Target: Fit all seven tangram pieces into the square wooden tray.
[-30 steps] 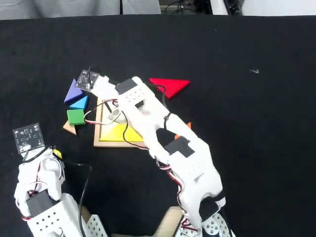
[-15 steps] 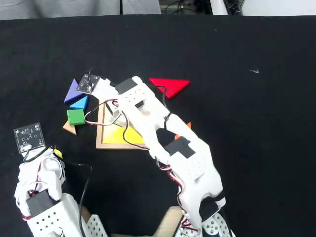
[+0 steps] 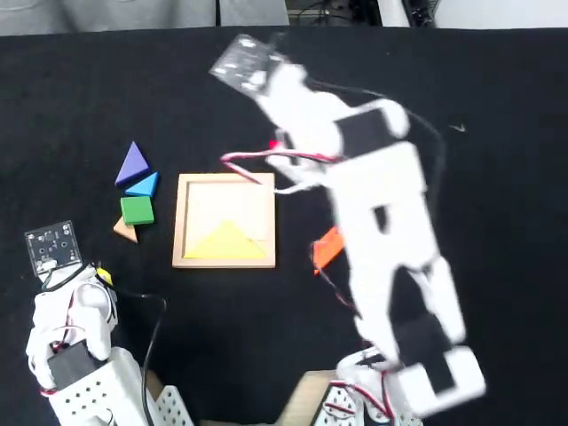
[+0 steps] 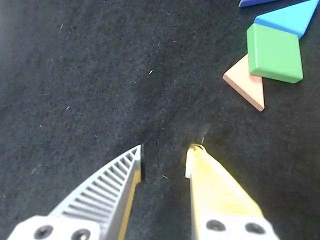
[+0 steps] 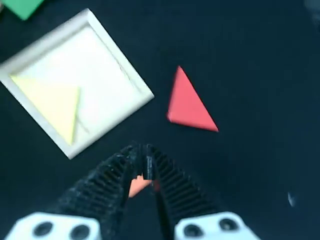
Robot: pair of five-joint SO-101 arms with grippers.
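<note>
- I get bright, even light from overhead in the high view, and the black table [image 3: 497, 222] soaks it up with no hard shadows.
- The white arm [image 3: 382, 204] shows very bright against it.
- In the right wrist view the tray [image 5: 120, 60] glares pale, nearly washed out.

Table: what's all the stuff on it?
wooden tray: one, pale wood, mid-table.
yellow triangle: one, yellow, inside the tray.
purple triangle: one, purple, beside the tray.
blue triangle: one, blue, next to the purple triangle.
green square: one, green, next to the blue triangle.
tan triangle: one, tan, against the green square.
red triangle: one, red, outside the tray.
orange piece: one, orange, outside the tray.
table: one, black.
left gripper: one, grey and yellow, open.
right gripper: one, black, shut above the table.
</note>
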